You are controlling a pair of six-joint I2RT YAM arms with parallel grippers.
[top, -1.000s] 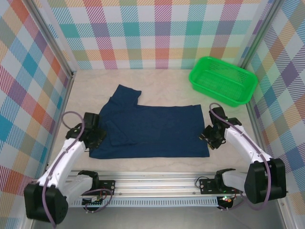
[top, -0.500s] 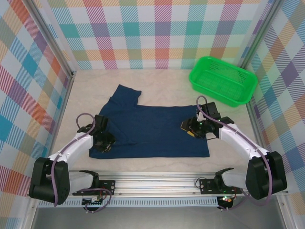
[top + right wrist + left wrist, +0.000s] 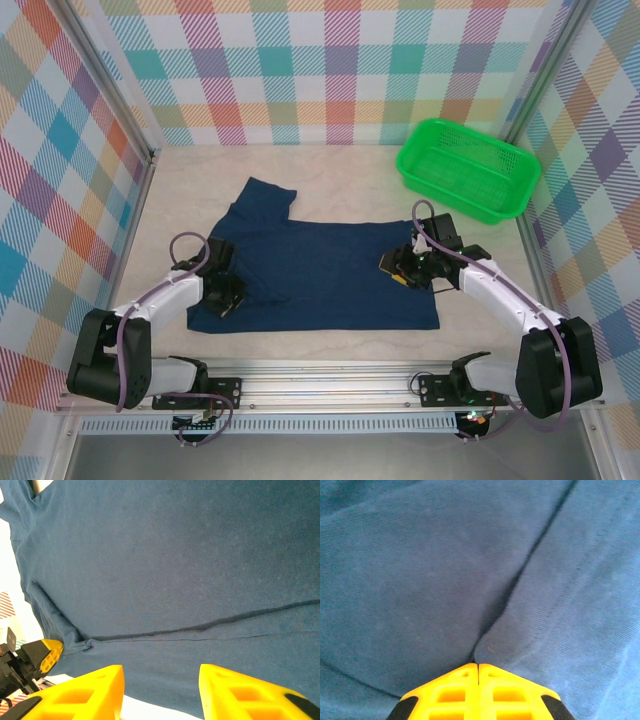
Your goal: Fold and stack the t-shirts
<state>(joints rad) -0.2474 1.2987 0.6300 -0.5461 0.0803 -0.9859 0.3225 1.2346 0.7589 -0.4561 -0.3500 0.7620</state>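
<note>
- The left pincer (image 3: 478, 677) is pressed shut on the near-left part of the t-shirt (image 3: 320, 270). A dark crease of cloth runs straight into its yellow tips, so I judge it has a pinch of fabric.
- The right pincer (image 3: 159, 680) stands moderately open over the shirt's right side, close to the edge, with nothing between its fingers.
- The t-shirt lies spread flat, plain navy side up, in the middle of the tabletop (image 3: 350, 165), with one sleeve poking out toward the far left. The green basket (image 3: 468, 168) sits well apart in the far right corner.
- The step in hand looks like working the shirt's left side with the left pincer alone.
- To do it well, the right pincer can stay clear above the cloth while the left works alone.
- Only the left pincer should then lift its part of the cloth, keeping the cloth lightly taut so it does not sag or twist.
- The lifted part should be carried across until its edges line up, then laid down before letting go.
- The left pinch looks small, so it may slip or catch only the top layer. A gentle first pull would show that.
</note>
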